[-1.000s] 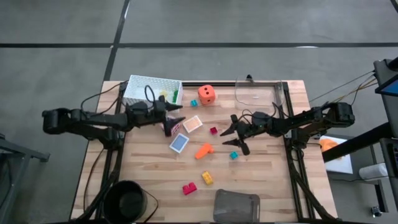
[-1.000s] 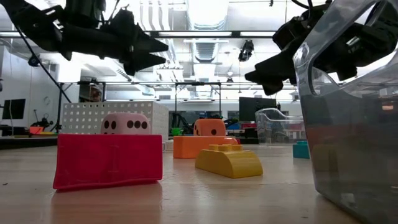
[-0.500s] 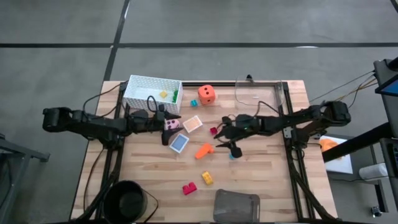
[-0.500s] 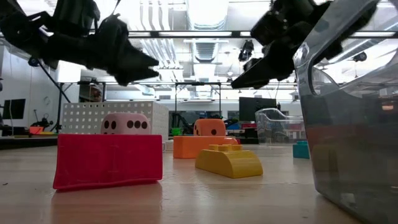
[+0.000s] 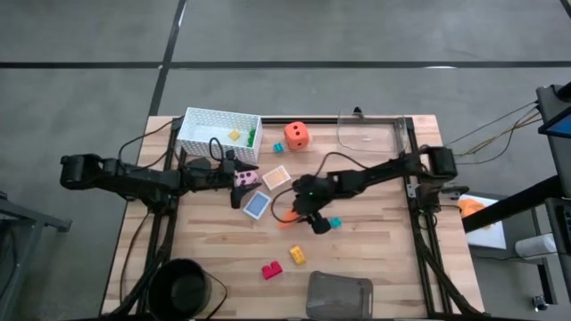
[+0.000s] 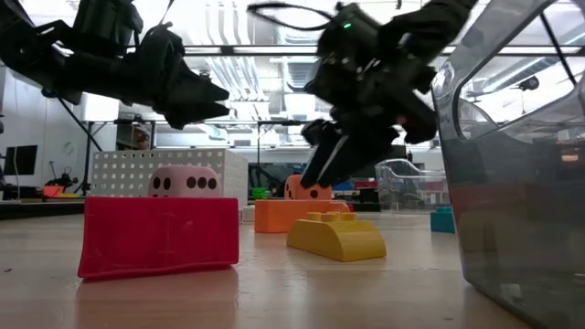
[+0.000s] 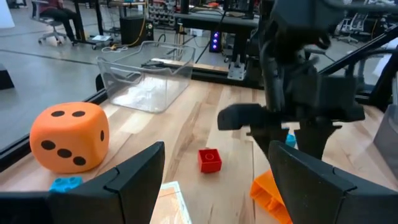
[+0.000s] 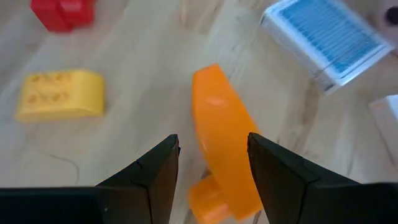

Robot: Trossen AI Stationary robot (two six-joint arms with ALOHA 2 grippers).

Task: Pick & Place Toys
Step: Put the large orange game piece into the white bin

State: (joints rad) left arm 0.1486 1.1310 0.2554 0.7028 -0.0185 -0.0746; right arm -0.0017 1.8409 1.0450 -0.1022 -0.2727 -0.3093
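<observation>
right gripper: [image 8: 208, 180] hovers over the orange brick [image 8: 217, 146] near the middle of the table [image 5: 393, 259]; fingers parted either side of it, nothing gripped, not yet closed
left gripper: [image 5: 243, 178] left of the table's middle, just by the pink die [image 5: 246, 177]; fingers spread, holding nothing in the wrist view
orange brick: lies flat mid-table, between the blue card [image 5: 257, 205] and the teal brick [image 5: 335, 223], apart from both
handling: looks like hard, light plastic, rigid, smooth and likely a bit slippery; curved top may let pads slide, so I'd pinch across the narrow flat sides low down, not the rounded top
other toys: red brick [image 5: 270, 269] and yellow brick [image 5: 297, 255] toward the near edge; small red brick [image 7: 210, 159] mid-table; orange die [image 5: 297, 135] near the far edge; peach card [image 5: 277, 176] beside the pink die
white basket: [image 5: 198, 132] far left corner, some small bricks inside already
clear bin: [image 5: 403, 134] far right corner, contents hard to tell
risk: brick could skid or spin if the pads meet it off-centre
next: probably lower and close on the brick
</observation>
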